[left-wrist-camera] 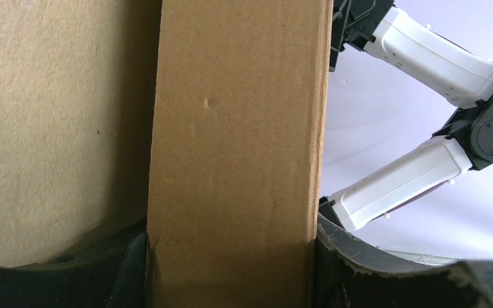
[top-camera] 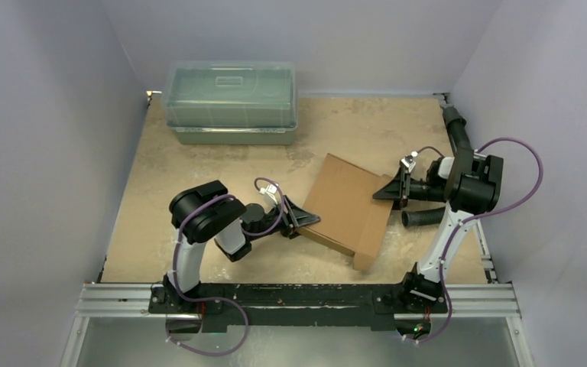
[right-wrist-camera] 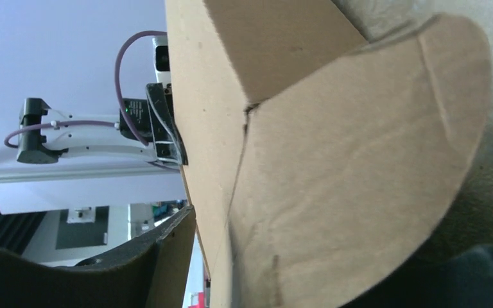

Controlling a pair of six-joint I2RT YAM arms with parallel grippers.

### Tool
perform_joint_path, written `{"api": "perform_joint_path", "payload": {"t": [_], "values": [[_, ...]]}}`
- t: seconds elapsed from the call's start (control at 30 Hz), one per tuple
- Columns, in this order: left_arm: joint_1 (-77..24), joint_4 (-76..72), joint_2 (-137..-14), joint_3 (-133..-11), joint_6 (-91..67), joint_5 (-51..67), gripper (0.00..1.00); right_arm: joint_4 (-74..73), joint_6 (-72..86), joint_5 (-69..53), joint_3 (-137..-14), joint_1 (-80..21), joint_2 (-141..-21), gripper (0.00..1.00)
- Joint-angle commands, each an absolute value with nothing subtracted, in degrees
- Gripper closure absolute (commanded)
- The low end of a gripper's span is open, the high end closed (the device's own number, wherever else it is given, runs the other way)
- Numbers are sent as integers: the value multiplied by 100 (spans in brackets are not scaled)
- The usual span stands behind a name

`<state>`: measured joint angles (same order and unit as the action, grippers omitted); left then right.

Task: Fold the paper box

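Two YAM arms: black joints, white links, purple harness.
Left arm [top-camera: 199, 222] and right arm [top-camera: 466, 187] share a build: glossy black rounded joint housings, white link shells with small nubs along the edges, and a round black elbow cap. A purple cable [top-camera: 526, 164] loops along each arm from the base to the wrist. Left gripper [top-camera: 303, 222] and right gripper [top-camera: 386, 189] are black wedges; the fingers [left-wrist-camera: 391, 273] are matte with a rough texture. A pale camera block [top-camera: 409, 162] sits on the wrist. A black ribbed tube [top-camera: 422, 219] is on the table by the right arm.
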<state>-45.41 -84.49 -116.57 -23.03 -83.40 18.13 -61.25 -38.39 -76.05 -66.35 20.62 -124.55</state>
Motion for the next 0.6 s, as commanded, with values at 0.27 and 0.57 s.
{"api": "perform_joint_path", "payload": {"t": [0.27,0.57], "values": [[-3933,-9500,-10555,-1617,-7948,2018,75,-7863,-5914,-7775,-7067,2054,-12241,32],[-3564,-7888,-9200,-1450,-7342,2325,76,-6998,-5012,-7609,-6840,2071,-11464,32]]}}
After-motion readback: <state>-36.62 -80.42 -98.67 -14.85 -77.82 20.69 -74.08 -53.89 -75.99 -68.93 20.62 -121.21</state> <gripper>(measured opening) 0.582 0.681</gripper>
